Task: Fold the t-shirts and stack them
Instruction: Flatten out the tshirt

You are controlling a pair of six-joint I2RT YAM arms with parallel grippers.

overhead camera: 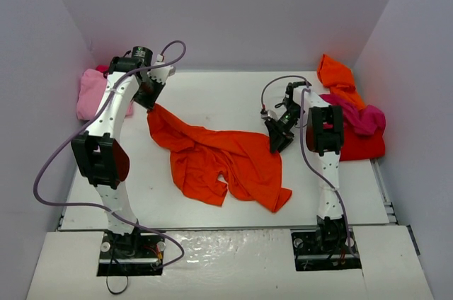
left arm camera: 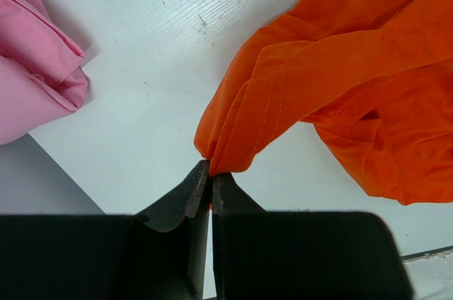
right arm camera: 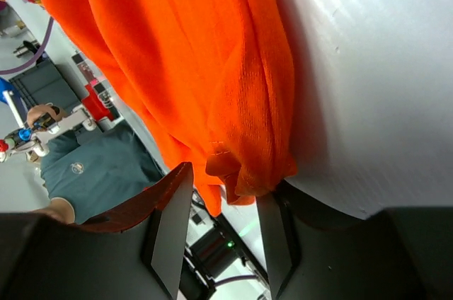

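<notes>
Two arms, white links studded with small dark screws, black joint housings. Left arm [overhead camera: 106,137]: bulky black elbow block, lilac cable looping wide beside it. Right arm [overhead camera: 324,151]: black housing with red marks, lilac cable arcing above wrist. Black base plates. Gripper fingers matte black, flat, tapered.

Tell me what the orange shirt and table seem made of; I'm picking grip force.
Orange shirt: soft woven or knit cloth, matte; it drapes in folds and shows stitched hems. Table: hard white board, probably painted or laminated, slight sheen with fine scratches.
</notes>
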